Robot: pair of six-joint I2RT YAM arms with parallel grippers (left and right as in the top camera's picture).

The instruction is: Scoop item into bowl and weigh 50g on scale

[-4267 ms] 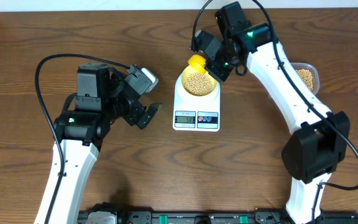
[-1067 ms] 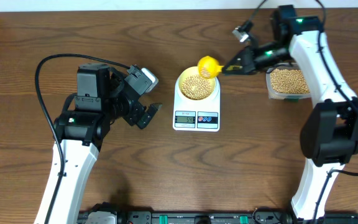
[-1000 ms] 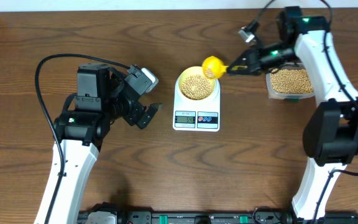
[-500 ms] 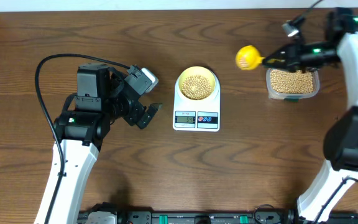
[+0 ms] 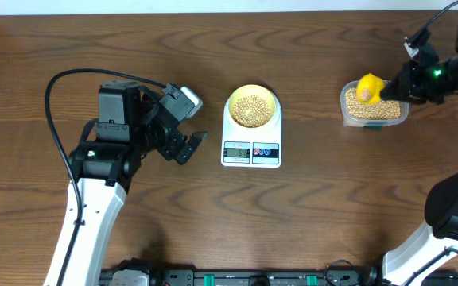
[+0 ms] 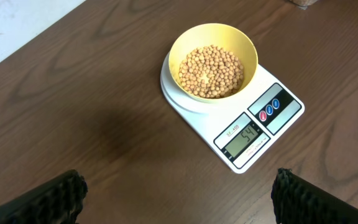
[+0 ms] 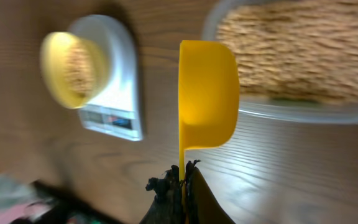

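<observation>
From where I stand there is one white kitchen scale (image 5: 251, 140) in the middle of the wooden table (image 5: 308, 214), with one pale-yellow bowl (image 5: 233, 101) sitting on its platform. One clear plastic tub (image 5: 348, 119) sits well off toward the right arm's side, and there is one yellow scoop (image 5: 369, 87). Two arms work the table. The small tan beans (image 5: 253, 110) lie in three lots: one heap filling the bowl's bottom, another covering the tub's floor, and a few in the scoop's cup. The left gripper (image 5: 191, 145) hangs above bare wood just beside the scale, touching nothing. In its wrist view the two dark fingers (image 6: 55, 196) sit at opposite bottom corners, jaws spread wide and empty. The right gripper (image 5: 400, 83) reaches in from the far right, its jaws pressed onto the thin handle of the scoop and pinching it. The scoop's cup hangs over the tub's near-centre end, turned on edge in the wrist view. That view is blurred, and I cannot tell whether the cup touches the beans below. On the scale's face the grey display (image 6: 248, 134) reads 54. A small label beside it looks like "SF-400", and there are three round buttons (image 6: 272, 107), one red and two blue.
</observation>
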